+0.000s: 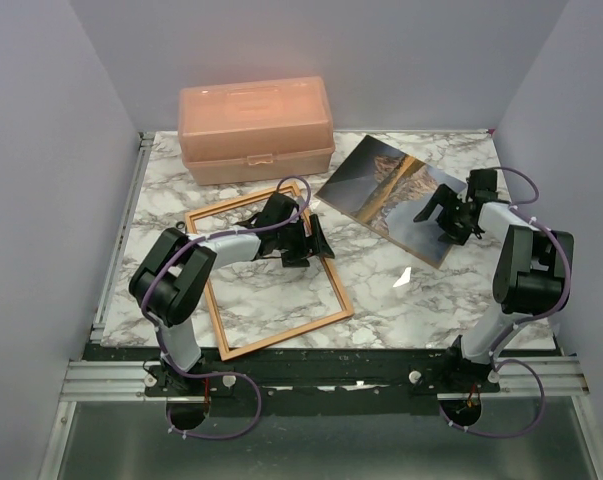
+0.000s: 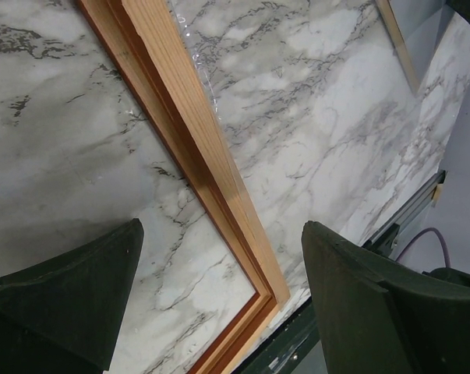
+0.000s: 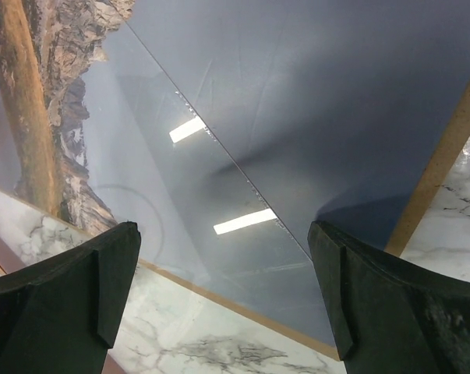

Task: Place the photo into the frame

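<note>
The frame (image 1: 284, 333) lies flat on the marble table at the left, with bare marble showing through it. My left gripper (image 1: 316, 248) hovers open over its right side. In the left wrist view, the frame's tan bar (image 2: 196, 148) and a corner run between the spread fingers, and the left gripper (image 2: 219, 234) holds nothing. The photo (image 1: 376, 185), mountain and blue-grey sky, lies picture side up at the back right. My right gripper (image 1: 436, 218) hangs open over its near right part. In the right wrist view, the photo (image 3: 312, 93) fills the space beyond the right gripper (image 3: 223, 234), which is empty.
A peach plastic box (image 1: 256, 128) stands at the back behind the frame. A brown board edge (image 3: 445, 156) shows under the photo. A clear glossy sheet (image 3: 188, 202) with light glints lies over part of the photo. Walls close in the left, right and back.
</note>
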You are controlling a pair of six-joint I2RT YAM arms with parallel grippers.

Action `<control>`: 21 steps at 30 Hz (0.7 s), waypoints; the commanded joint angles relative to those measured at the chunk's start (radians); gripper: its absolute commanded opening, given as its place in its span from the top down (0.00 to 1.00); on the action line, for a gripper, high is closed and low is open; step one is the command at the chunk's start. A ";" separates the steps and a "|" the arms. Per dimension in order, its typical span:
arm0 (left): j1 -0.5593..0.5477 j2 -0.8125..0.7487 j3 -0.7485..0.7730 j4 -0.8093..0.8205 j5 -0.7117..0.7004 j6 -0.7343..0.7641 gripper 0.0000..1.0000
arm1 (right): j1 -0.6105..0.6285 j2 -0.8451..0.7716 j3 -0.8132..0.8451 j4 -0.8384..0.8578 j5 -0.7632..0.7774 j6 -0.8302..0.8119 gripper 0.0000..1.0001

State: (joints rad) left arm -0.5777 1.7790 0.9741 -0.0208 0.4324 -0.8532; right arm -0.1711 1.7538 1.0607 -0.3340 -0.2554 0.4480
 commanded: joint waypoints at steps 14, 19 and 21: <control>-0.004 0.001 -0.020 0.118 0.080 -0.014 0.16 | 0.045 -0.046 -0.228 0.053 -0.528 0.020 0.03; -0.004 -0.042 -0.040 0.100 0.073 -0.013 0.16 | 0.047 -0.079 -0.253 0.069 -0.576 0.035 0.03; -0.003 -0.064 -0.051 0.077 0.053 -0.010 0.17 | 0.053 -0.079 -0.263 0.078 -0.591 0.042 0.03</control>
State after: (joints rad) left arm -0.5613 1.7760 0.9451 0.0360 0.4717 -0.8635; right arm -0.1543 1.6684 0.8539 -0.1764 -0.6937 0.4435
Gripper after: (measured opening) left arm 0.840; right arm 0.976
